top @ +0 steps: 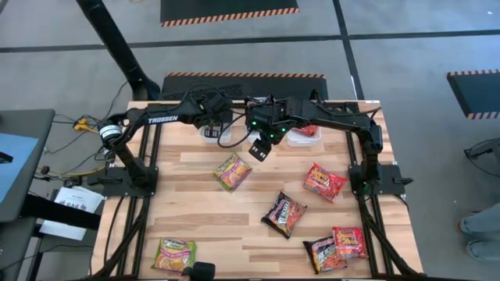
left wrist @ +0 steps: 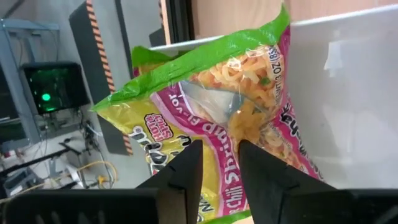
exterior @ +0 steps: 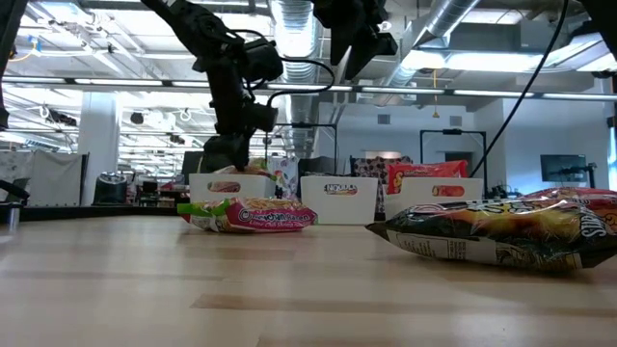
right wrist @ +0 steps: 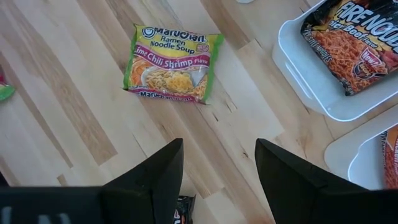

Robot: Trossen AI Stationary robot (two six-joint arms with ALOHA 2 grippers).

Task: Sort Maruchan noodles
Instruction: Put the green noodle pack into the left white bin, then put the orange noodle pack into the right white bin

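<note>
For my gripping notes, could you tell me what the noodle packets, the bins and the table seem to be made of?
Noodle packets: thin glossy plastic film, crinkled with glare.
Bins: apparently smooth white moulded plastic with rounded rims.
Table: light wood planks with visible grain, probably sealed.

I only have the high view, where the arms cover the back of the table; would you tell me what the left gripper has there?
Observer: The left gripper has a green noodle packet right in front of its parted fingers, beside a white bin wall.
Operator: Thank you. Is the right gripper open?
Observer: Yes, the right gripper is open above the table, and a Lime Chili Shrimp packet lies flat ahead of it.
Operator: Is anything in the other bins?
Observer: A dark packet lies inside a second white bin.
</note>
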